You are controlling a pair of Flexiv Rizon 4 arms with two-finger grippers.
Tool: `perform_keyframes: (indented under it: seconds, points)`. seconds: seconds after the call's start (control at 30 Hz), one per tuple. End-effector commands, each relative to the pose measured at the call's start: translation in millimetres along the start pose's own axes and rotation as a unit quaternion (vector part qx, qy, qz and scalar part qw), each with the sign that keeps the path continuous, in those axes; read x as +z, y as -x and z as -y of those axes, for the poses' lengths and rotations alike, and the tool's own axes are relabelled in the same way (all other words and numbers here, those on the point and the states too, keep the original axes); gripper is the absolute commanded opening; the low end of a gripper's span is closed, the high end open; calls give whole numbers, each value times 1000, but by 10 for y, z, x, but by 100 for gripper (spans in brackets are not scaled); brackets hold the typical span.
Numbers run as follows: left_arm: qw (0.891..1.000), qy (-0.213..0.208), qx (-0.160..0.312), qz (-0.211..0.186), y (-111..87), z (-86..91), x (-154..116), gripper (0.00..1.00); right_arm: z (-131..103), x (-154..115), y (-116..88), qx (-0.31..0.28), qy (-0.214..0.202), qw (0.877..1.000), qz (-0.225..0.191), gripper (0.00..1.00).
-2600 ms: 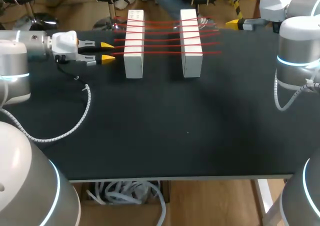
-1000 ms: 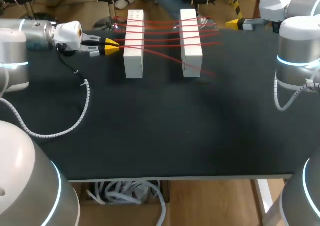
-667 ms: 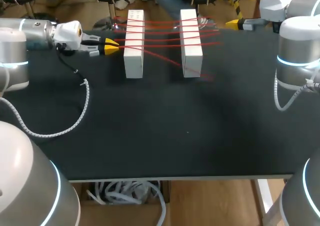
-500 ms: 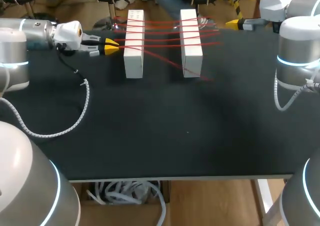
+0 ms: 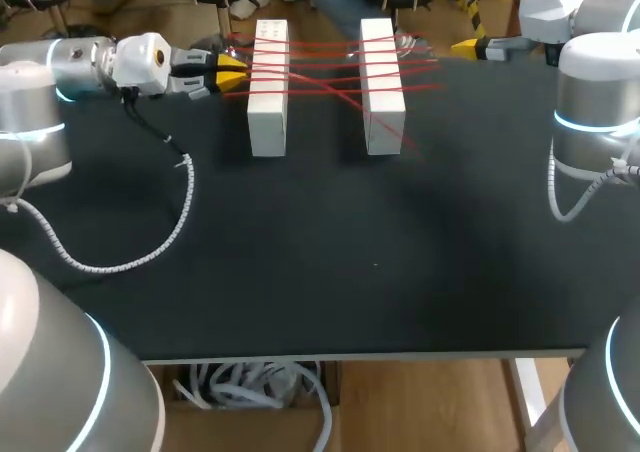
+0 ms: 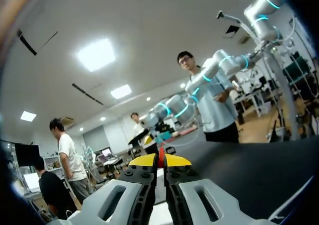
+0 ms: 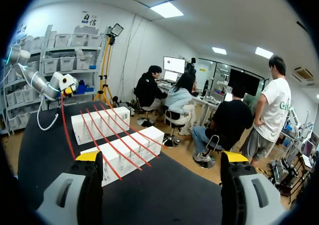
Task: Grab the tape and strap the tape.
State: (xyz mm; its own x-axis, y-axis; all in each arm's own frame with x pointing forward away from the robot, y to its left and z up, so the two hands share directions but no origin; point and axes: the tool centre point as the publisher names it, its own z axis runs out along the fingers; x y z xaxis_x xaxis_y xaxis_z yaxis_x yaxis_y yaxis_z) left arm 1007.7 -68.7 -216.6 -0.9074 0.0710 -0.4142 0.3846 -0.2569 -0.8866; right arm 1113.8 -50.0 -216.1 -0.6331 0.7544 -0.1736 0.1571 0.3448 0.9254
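Observation:
Two white blocks (image 5: 267, 90) (image 5: 382, 90) stand side by side at the table's far end, with several red tape strands stretched across them. My left gripper (image 5: 232, 69) sits just left of the left block, shut on the end of a red tape (image 5: 322, 89) that runs slantwise over both blocks. In the left wrist view the tape (image 6: 160, 158) shows as a red sliver pinched between the yellow tips of that gripper (image 6: 159, 161). My right gripper (image 5: 465, 45) hangs at the far right, open and empty (image 7: 161, 157), facing the blocks (image 7: 124, 153) and the strands (image 7: 112, 140).
The black table (image 5: 300, 262) stretches toward the front edge. The left arm's coiled white cable (image 5: 172, 222) droops onto its left side. My left arm shows beyond the blocks in the right wrist view (image 7: 50, 88).
My left gripper has moved toward the far edge and slightly nearer the left block, now shut on the tape. The slanted strand has swung with it. The right arm has not moved.

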Motion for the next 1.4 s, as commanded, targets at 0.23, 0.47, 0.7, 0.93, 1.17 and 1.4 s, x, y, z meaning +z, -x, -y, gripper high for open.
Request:
perform_keyframes:
  seconds: [0.23, 0.47, 0.7, 0.93, 1.17, 1.4]
  points:
    - [997, -57, -41, -8, 69, 335, 239, 0, 0, 0, 0, 0, 0, 1000, 0, 100]
    - [993, -84, -83, 15, 80, 473, 415, 0, 0, 0, 0, 0, 0, 1000, 0, 100]
    - [991, -98, -89, 21, -7, 640, 535, 0, 0, 0, 0, 0, 0, 1000, 0, 100]
    - [988, -99, -110, 32, -51, 829, 652, 0, 0, 0, 0, 0, 0, 1000, 0, 100]
    - [985, -104, -130, 39, -40, 907, 733, 0, 0, 0, 0, 0, 0, 1000, 0, 100]
    - [983, -121, -136, 32, -30, 875, 750, 0, 0, 0, 0, 0, 0, 1000, 0, 100]
